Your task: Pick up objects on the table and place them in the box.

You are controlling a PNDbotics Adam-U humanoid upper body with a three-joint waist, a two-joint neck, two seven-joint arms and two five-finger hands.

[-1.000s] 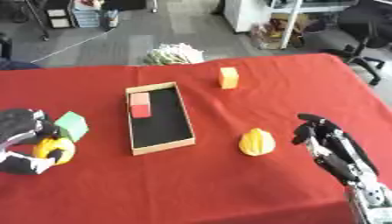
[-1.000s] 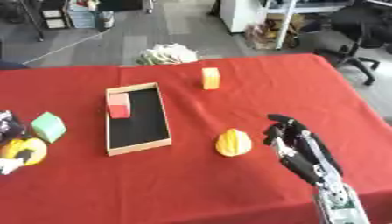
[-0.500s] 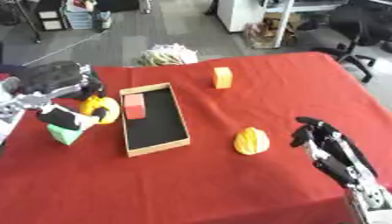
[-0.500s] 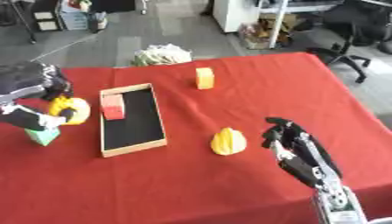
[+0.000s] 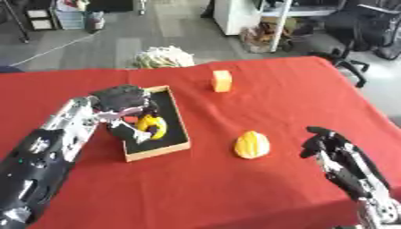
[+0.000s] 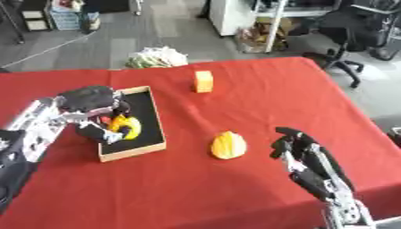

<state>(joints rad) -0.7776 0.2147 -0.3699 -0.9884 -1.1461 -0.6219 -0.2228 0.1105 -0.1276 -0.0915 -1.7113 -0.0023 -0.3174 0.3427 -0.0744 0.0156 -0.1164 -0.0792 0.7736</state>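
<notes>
Currently: yellow object held over box interior

Left hand (image 5: 121,99): positioned over the box (image 5: 177,120), arm entering from lower left. Fingers curled round a plain yellow object (image 5: 150,126); exact shape not discernible. Object located inside the box outline, above the dark floor; contact with the floor cannot be determined. Something red visible just beside the fingers in the right eye view; identity unclear.

Box: shallow, rectangular, light-coloured walls, dark interior, resting on the red table (image 5: 274,94) left of centre, long axis running away from the robot.

Right hand (image 6: 301,154): near the lower right, above the table, arm entering from the lower right corner. Fingers partly bent, holding nothing, apart from all objects.

Yellow ridged object (image 5: 252,144): resting on the table between the box and the right hand, near the right hand but not touching.

Orange block (image 5: 222,80): upright on the far part of the table, beyond the box, well apart from both hands.

Pale bundle (image 5: 164,57): on the floor past the far table edge.
</notes>
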